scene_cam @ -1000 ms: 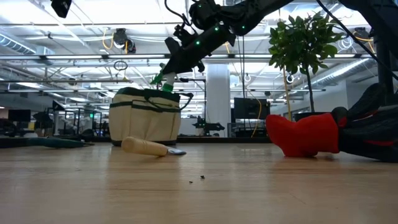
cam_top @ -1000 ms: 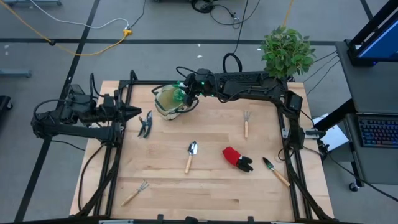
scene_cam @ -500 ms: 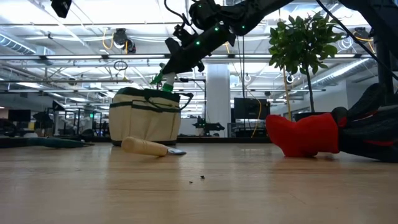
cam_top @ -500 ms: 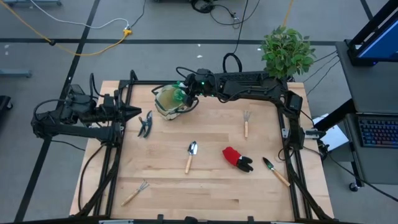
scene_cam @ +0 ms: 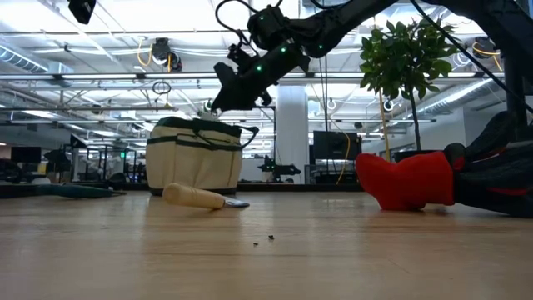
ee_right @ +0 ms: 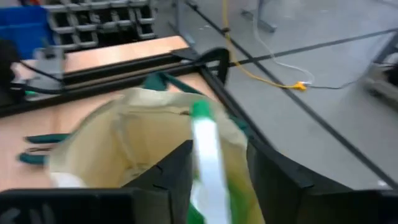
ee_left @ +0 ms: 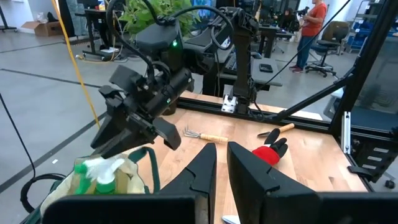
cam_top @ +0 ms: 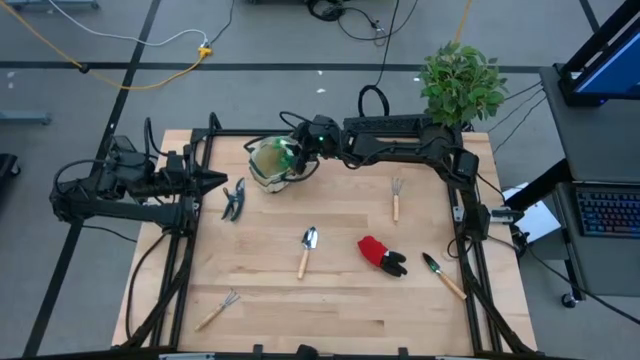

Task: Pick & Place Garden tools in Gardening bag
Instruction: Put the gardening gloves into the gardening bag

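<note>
1. No writing or labels can be read.
2. R gripper is hung above bag, jaws parted; bottle is seen in bag.
3. L gripper is parked at table's left edge, jaws closed, nothing held.

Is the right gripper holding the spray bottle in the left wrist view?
No. The right gripper hangs open above the bag, with the spray bottle standing free inside.
</note>
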